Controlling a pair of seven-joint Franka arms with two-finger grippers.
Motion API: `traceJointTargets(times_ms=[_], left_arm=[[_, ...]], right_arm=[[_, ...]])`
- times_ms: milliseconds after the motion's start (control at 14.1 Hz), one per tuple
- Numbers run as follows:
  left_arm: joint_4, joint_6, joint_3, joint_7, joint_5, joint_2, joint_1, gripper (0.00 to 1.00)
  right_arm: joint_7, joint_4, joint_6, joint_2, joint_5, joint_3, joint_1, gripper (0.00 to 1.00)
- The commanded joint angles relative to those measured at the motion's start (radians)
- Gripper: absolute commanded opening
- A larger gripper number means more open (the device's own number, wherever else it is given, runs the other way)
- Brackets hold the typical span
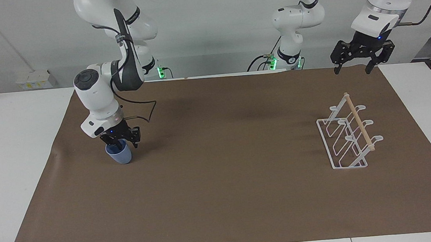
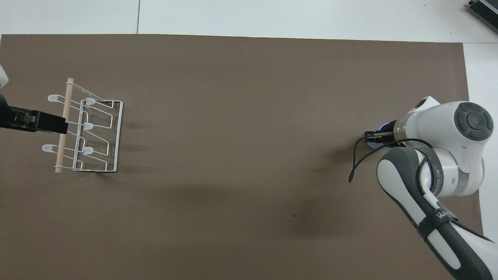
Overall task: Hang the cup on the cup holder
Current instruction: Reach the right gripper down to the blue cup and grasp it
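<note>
Right pincer [image 1: 121, 141]: lowered onto the cup at the right arm's end of the surface; one finger reaches inside the cup's mouth and the other stands outside its wall. Whether the fingers already clamp the wall cannot be told.
Cup [image 1: 119, 154]: light blue, upright on the brown mat, its mouth upward; in the overhead view only a blue sliver [image 2: 383, 144] shows past the right arm's wrist.
Right arm [image 1: 96, 102]: bends down from its base to the cup, a black cable looping beside the wrist.
Brown mat [image 1: 219, 167]: covers most of the white surface [image 1: 4, 155]; cup and cup holder both stand on it, well apart.
Cup holder [image 1: 349, 137]: white wire rack with a wooden dowel [image 1: 359, 121] on top, at the left arm's end of the surface; no cup hangs on it.
Left pincer [image 1: 355, 66]: hangs in the air with fingers apart, holding nothing, over the mat's edge close to the cup holder; this arm waits.
</note>
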Motion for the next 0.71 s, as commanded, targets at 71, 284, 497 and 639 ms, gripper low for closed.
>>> traceJointTargets(times_ms=[71, 284, 497, 639], left_arm=[[-0.038, -0.01, 0.004, -0.012, 0.006, -0.03, 0.001, 1.0], [-0.073, -0.004, 0.004, -0.01, 0.006, -0.048, 0.007, 1.0], [-0.077, -0.005, 0.004, -0.01, 0.006, -0.048, 0.007, 1.0], [-0.075, -0.005, 0.006, -0.012, 0.006, -0.048, 0.007, 1.0]], right_arm=[[-0.005, -0.014, 0.017, -0.006, 0.028, 0.001, 0.001, 0.0], [-0.005, -0.012, 0.016, -0.004, 0.028, 0.001, 0.001, 0.0], [-0.005, 0.001, 0.007, -0.003, 0.026, 0.002, 0.002, 0.0], [-0.007, 0.047, -0.042, -0.006, 0.026, 0.004, 0.014, 0.0]])
